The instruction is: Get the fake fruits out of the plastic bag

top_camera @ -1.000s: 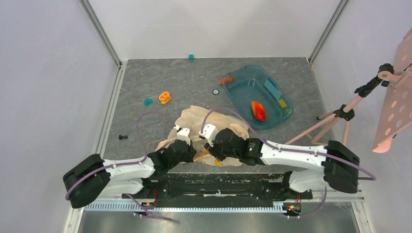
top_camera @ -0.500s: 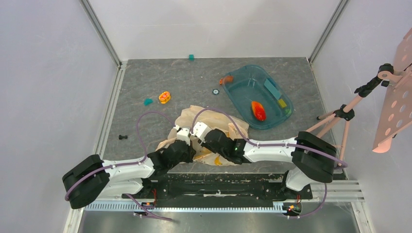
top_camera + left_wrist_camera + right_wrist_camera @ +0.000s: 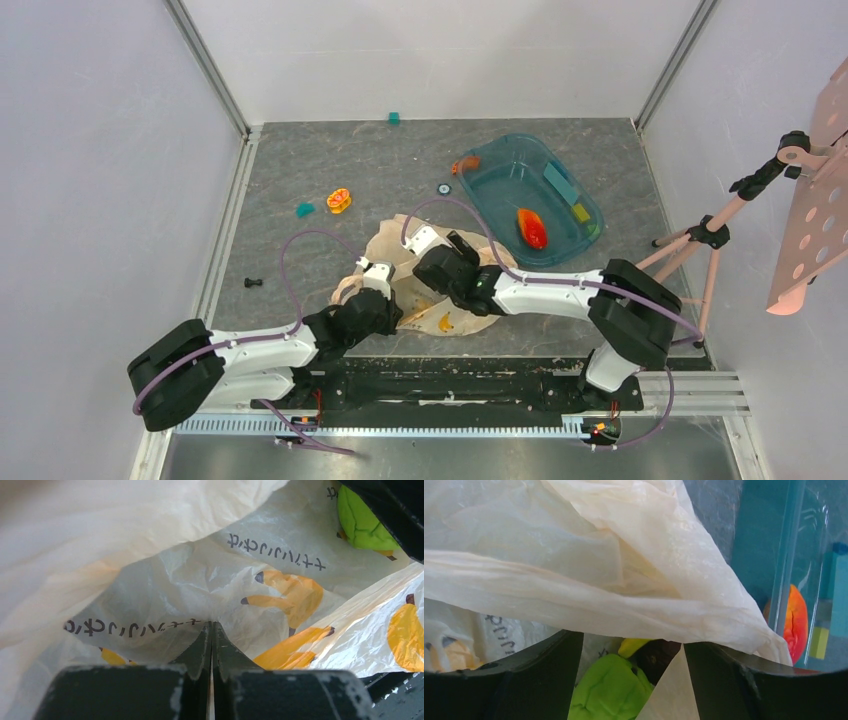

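The left gripper [image 3: 210,628] is pressed together on a fold of the plastic bag [image 3: 165,575], probably pinning the near edge so the mouth does not slide. The right gripper [image 3: 631,647] is spread wide under the bag's top sheet. The green fruit [image 3: 606,685] sits in the gap between its fingers, not yet gripped, and a yellow fruit [image 3: 634,646] lies just beyond. Farther to its right, the red-orange fruit [image 3: 795,622] lies in the teal tub [image 3: 764,545].
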You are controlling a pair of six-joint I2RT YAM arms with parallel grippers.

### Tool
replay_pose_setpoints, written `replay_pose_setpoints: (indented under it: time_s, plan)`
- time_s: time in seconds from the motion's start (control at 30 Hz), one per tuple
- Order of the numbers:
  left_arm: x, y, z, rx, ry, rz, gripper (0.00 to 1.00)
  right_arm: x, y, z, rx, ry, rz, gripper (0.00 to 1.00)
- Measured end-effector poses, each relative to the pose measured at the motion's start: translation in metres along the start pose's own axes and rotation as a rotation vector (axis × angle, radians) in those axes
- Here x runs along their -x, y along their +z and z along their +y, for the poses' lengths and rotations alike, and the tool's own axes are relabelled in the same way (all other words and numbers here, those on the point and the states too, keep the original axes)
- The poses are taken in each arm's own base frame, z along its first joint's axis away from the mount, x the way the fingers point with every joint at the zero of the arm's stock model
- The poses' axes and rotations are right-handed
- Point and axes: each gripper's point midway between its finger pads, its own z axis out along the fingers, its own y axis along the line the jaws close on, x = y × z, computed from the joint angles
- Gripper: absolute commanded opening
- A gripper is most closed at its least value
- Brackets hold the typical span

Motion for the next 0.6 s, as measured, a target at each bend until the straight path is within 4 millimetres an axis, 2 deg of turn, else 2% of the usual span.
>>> replay_pose_setpoints:
  time_s: [0.13, 0.3, 0.43, 0.6]
  plan:
    - [0.0, 0.0, 0.0, 0.0, 0.0, 0.0, 0.02, -0.021, -0.004, -0.006, -0.023, 0.057, 0.052, 0.89]
    - [0.0, 0.0, 0.0, 0.0, 0.001, 0.001, 0.02, -0.042, -0.013, -0.016, -0.04, 0.146, 0.094, 0.93]
    - [0.0, 0.0, 0.0, 0.002, 0.001, 0.003, 0.02, -0.047, -0.016, -0.015, -0.041, 0.211, 0.101, 0.94]
    - [0.0, 0.001, -0.001, 0.003, 0.002, 0.006, 0.02, -0.063, -0.017, -0.01, -0.036, 0.248, 0.135, 0.91]
